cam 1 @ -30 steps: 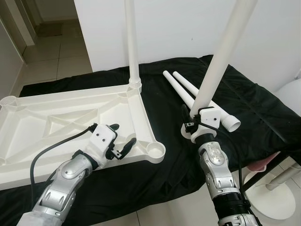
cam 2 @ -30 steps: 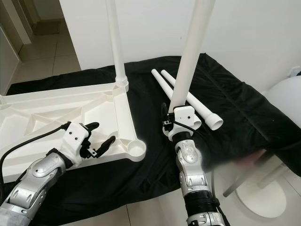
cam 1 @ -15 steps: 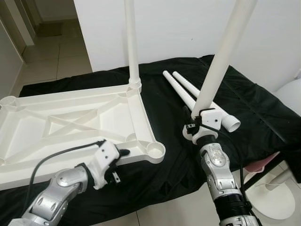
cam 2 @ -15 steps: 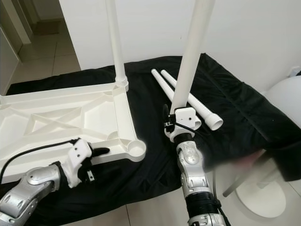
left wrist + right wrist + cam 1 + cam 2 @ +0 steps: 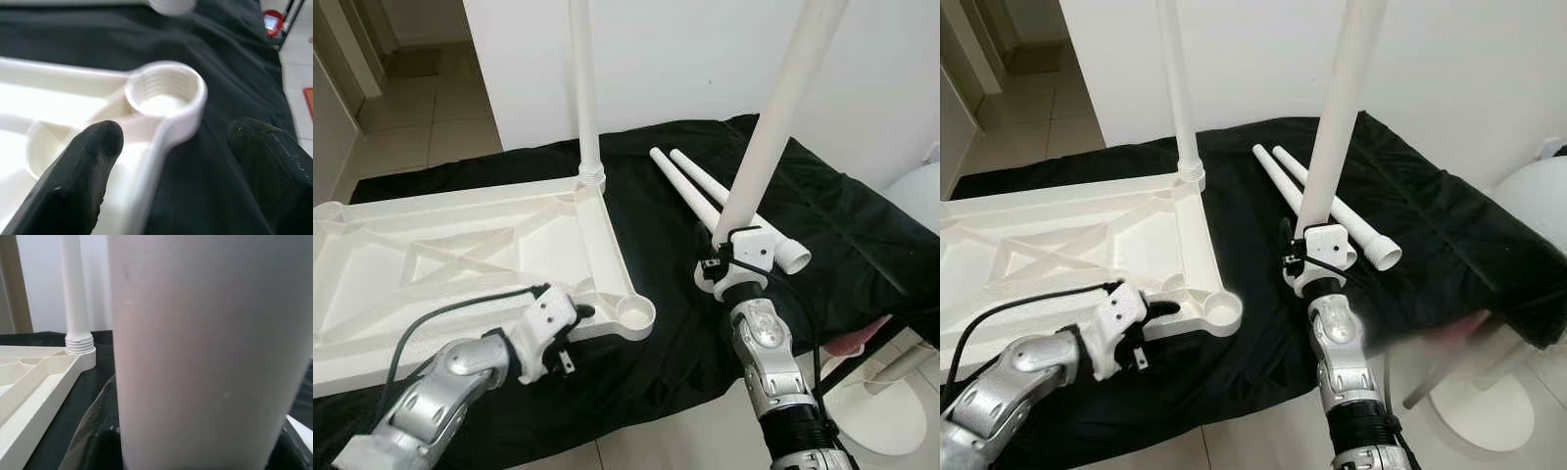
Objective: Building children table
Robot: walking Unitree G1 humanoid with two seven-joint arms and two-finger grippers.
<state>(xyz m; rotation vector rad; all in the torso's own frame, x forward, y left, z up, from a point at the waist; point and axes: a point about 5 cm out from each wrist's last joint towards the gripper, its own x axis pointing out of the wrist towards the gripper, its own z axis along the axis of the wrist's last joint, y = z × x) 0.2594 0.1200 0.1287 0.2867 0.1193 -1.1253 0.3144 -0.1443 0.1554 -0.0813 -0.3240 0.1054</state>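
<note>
A white plastic tabletop point(image 5: 460, 245) lies upside down on a black cloth. One white leg point(image 5: 584, 88) stands screwed into its far right corner. My left gripper point(image 5: 579, 315) is open at the near rim, one finger point(image 5: 88, 161) inside the rim and the other point(image 5: 269, 156) over the cloth, just short of the empty threaded corner socket point(image 5: 164, 93). My right gripper point(image 5: 732, 257) is shut on a second white leg point(image 5: 773, 117), holding it nearly upright over the cloth right of the tabletop. Two more legs point(image 5: 705, 196) lie behind it.
The black cloth point(image 5: 822, 215) covers a low surface whose near edge drops to tiled floor. A white round object point(image 5: 901, 411) and a pink item point(image 5: 857, 338) sit at the lower right. A white wall stands behind, with a doorway at the far left.
My left gripper has drawn back from over the tabletop, dipped below its near edge, then come up onto the rim nearer the corner socket. The right gripper and its leg have hardly moved.
</note>
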